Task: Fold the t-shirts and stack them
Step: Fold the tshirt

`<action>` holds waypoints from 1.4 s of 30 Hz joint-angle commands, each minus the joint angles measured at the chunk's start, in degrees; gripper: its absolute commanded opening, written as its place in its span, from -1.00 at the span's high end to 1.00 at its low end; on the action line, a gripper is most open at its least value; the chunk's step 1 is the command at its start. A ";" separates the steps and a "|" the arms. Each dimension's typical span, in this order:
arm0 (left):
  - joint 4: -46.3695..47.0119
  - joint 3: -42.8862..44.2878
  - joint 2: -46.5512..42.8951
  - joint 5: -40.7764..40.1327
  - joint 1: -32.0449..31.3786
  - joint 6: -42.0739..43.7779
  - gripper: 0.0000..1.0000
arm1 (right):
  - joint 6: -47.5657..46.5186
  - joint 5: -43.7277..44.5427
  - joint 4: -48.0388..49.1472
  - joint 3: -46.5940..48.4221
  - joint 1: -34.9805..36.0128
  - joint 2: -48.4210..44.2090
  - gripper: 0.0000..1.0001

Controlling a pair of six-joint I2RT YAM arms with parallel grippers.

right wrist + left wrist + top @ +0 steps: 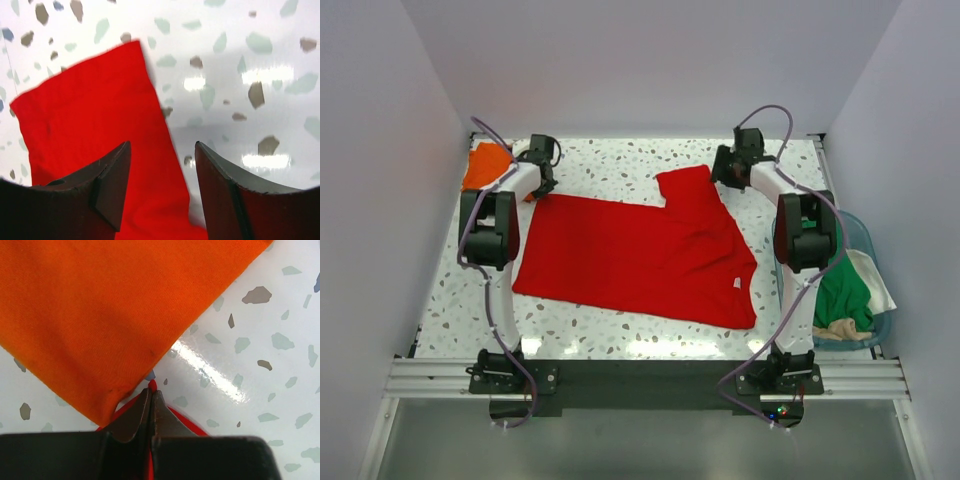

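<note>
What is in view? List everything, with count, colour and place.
red shirt: 1, red, spread flat mid-table
orange shirt: 1, orange, far left corner of the table
green shirt: 1, green, bunched in the tub
white cloth: 1, white, in the tub, over its right rim
beige cloth: 1, beige, near end of the tub
tub: 1, translucent teal, right edge of the table
table: 1, white with grey specks, under everything
left gripper: 1, black, far left, shut on a red shirt corner
right gripper: 1, black, far right, open above the red shirt's sleeve
</note>
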 commanded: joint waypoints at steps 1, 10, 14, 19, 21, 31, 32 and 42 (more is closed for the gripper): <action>1.30 -2.29 -2.03 2.01 -0.01 0.01 1.00 | -2.50 3.59 -0.77 7.00 -0.09 3.32 -0.15; 2.26 -3.96 -3.09 3.07 -0.10 0.53 1.00 | -5.74 11.41 -4.64 15.97 4.30 10.18 -0.14; 2.97 -4.75 -3.62 3.42 -0.10 0.53 1.00 | -7.33 16.15 -6.92 20.53 6.94 12.90 -0.13; 3.06 -5.28 -3.97 3.59 -0.10 0.53 1.00 | -6.89 17.40 -11.41 25.19 7.56 15.89 -0.11; 3.14 -5.37 -4.23 3.51 -0.10 0.53 1.00 | -6.36 16.09 -14.56 27.22 7.56 17.21 -0.06; 3.93 -5.81 -4.41 4.12 -0.10 0.53 1.00 | -5.22 17.84 -16.69 26.35 7.39 15.99 0.48; 4.11 -5.72 -4.41 4.21 -0.01 0.53 1.00 | -5.13 18.10 -16.69 26.61 7.21 15.64 0.49; 6.57 -3.44 -4.15 5.09 -0.01 0.97 1.00 | -6.80 16.78 -13.97 31.10 5.72 12.91 0.91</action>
